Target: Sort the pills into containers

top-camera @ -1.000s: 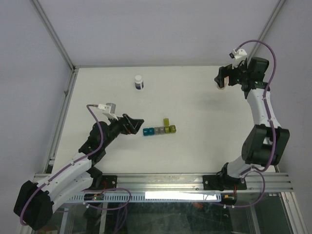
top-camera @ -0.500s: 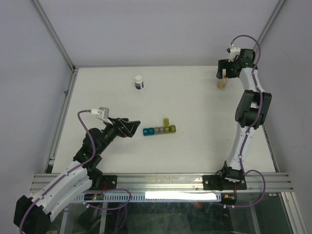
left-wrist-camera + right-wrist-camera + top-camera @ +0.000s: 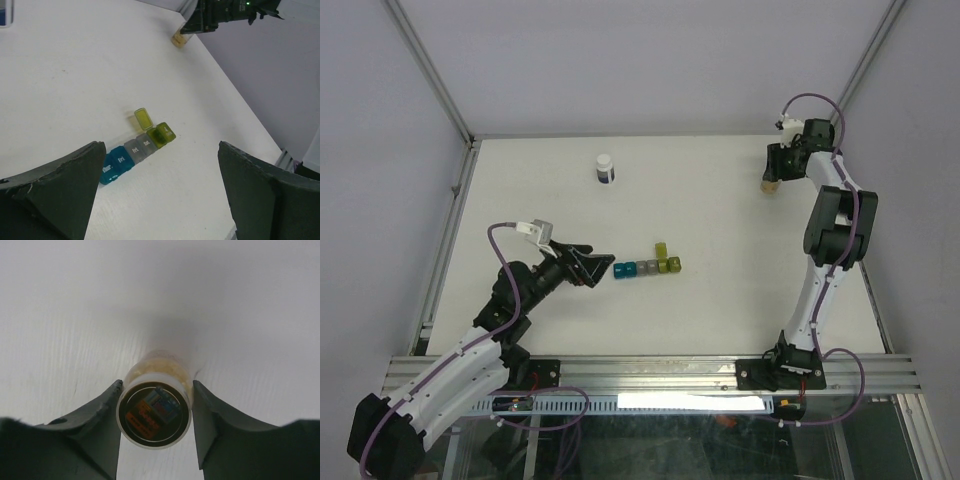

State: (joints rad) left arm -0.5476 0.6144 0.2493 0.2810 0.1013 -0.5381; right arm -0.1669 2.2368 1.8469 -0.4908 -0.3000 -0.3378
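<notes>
The containers are a strip of small cubes, blue, teal, grey and yellow-green, mid-table, with one yellow-green lid flipped open. They also show in the left wrist view. My left gripper is open and empty, just left of the strip's blue end; it is also in its wrist view. My right gripper is at the far right, its jaws closed against both sides of a small clear vial standing on the table. Pale orange-cream pills show inside the vial. I see no loose pills.
A white-capped dark bottle stands at the back centre-left. The vial and the right arm appear far off in the left wrist view. Metal frame rails run along the table's left edge.
My right gripper has come down from above the vial and now grips its sides. My left gripper has barely moved and is still just left of the blue end of the strip.
</notes>
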